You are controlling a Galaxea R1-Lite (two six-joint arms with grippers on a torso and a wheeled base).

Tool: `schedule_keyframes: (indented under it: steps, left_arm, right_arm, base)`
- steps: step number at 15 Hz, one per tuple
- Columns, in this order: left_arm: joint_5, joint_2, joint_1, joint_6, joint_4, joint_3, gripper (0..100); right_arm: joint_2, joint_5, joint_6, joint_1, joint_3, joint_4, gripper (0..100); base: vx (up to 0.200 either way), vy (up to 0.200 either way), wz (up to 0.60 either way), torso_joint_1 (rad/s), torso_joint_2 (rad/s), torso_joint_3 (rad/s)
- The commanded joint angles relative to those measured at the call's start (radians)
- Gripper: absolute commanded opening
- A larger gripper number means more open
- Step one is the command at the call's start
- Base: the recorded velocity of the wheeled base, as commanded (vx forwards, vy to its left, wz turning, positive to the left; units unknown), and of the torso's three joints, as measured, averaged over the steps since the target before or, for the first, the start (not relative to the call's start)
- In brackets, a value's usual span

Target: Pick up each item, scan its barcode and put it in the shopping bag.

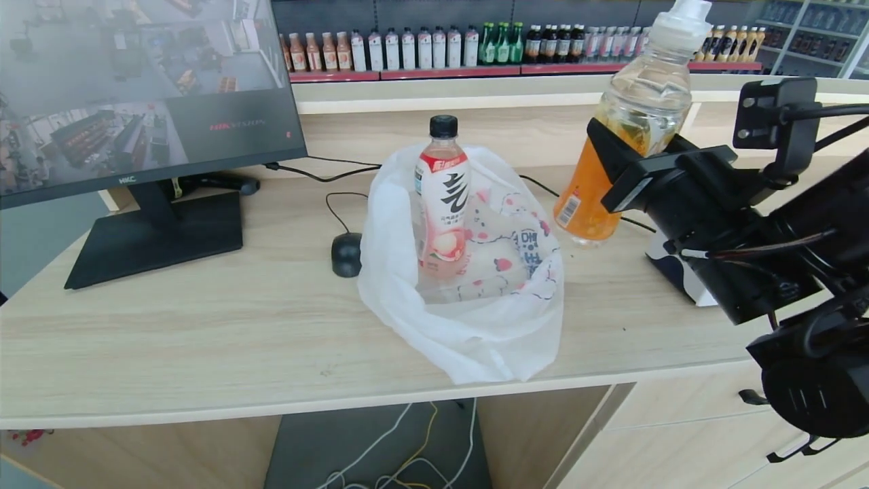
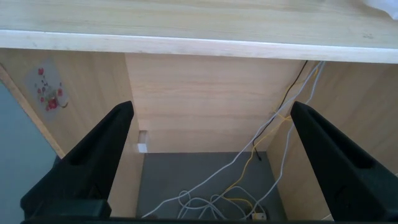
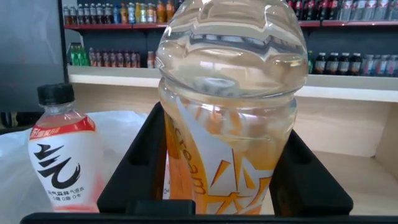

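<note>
Wooden counter (image 1: 204,326) before us: our right gripper (image 1: 621,170) clamps the orange drink bottle (image 1: 635,102), tilted, at two o'clock from the shopping bag (image 1: 475,326). Lowered carelessly, it could topple the pink bottle (image 1: 441,204) inside. Our left gripper (image 2: 211,162) hangs spread, empty.

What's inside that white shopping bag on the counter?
One pink bottle with a black cap stands upright inside the shopping bag. The bag's crumpled folds cover part of its floor, so anything lying flat there cannot be seen.
</note>
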Motion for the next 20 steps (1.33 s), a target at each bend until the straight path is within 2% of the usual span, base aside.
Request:
schedule_keyframes:
  steps: [1, 7, 15, 20]
  left_arm:
    - [0.000, 0.000, 0.000, -0.001, 0.000, 0.000, 100]
    - [0.000, 0.000, 0.000, -0.001, 0.000, 0.000, 100]
    - [0.000, 0.000, 0.000, -0.002, 0.000, 0.000, 100]
    - [0.000, 0.000, 0.000, -0.002, 0.000, 0.000, 100]
  right_arm:
    - [0.057, 0.002, 0.000, 0.039, -0.040, 0.000, 0]
    - [0.170, 0.023, -0.003, 0.080, -0.088, 0.003, 0]
    - [0.278, 0.022, -0.008, 0.082, -0.178, 0.009, 0]
    - [0.304, 0.034, -0.060, 0.084, -0.197, 0.014, 0]
  base:
    - [0.000, 0.000, 0.00, 0.000, 0.00, 0.000]
    - [0.000, 0.000, 0.00, 0.000, 0.00, 0.000]
    - [0.000, 0.000, 0.00, 0.000, 0.00, 0.000]
    - [0.000, 0.000, 0.00, 0.000, 0.00, 0.000]
